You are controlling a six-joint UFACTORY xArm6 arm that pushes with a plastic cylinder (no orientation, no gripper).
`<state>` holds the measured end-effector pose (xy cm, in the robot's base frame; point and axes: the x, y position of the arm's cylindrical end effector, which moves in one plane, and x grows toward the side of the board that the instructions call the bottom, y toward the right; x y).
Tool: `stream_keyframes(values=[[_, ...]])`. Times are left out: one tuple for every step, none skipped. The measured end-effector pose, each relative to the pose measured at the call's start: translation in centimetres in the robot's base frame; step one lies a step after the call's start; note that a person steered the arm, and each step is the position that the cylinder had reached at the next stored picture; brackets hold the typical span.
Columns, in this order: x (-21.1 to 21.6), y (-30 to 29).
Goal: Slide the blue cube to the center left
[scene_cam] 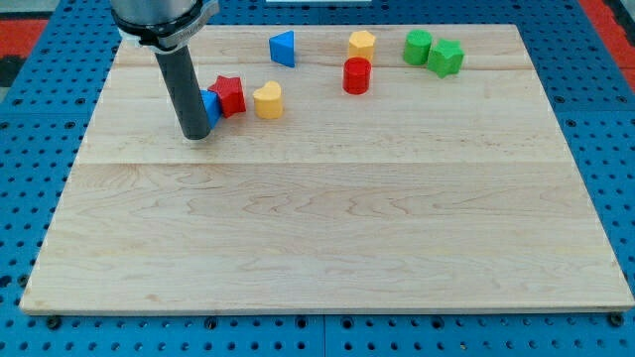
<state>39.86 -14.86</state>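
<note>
Blue cube (211,103) sitting in the desk's upper-left part, mostly hidden behind the rod, only a sliver showing on the rod's right side. My tip (196,136) planted just to the view's left of the cube and slightly toward the view's bottom, apparently touching or very nearly so; exact contact hard to tell. No pincer on this arm, only the straight rod, so nothing to open or close. Cube's long axis not readable with so little showing. Red star (229,94) pressed against the cube's right side, yellow heart (267,100) just beside the star further right. Judged from this: target lies down and left of the cube, yet the tip stands on that very side, so a push from here would likely drive the cube into the star instead; probably calls for going round to the cube's upper-right. Wide bare wood (298,228) toward the view's bottom and left, left edge of the desk near. Blue wedge (284,48), yellow block (361,44), red cylinder (356,75) and two green blocks (433,51) well apart along the top.
</note>
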Motion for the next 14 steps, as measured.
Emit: stream_keyframes(values=[[-2.6,-0.7],[-1.5,3.4],[-1.3,3.4],[-6.0,3.4],[-7.6,3.2],[-10.9,3.1],[-10.9,-0.5],[-6.7,0.0],[-5.7,-3.3],[-4.2,-3.9],[-2.6,-7.7],[-2.6,-8.2],[-2.6,-7.8],[-2.4,-6.6]])
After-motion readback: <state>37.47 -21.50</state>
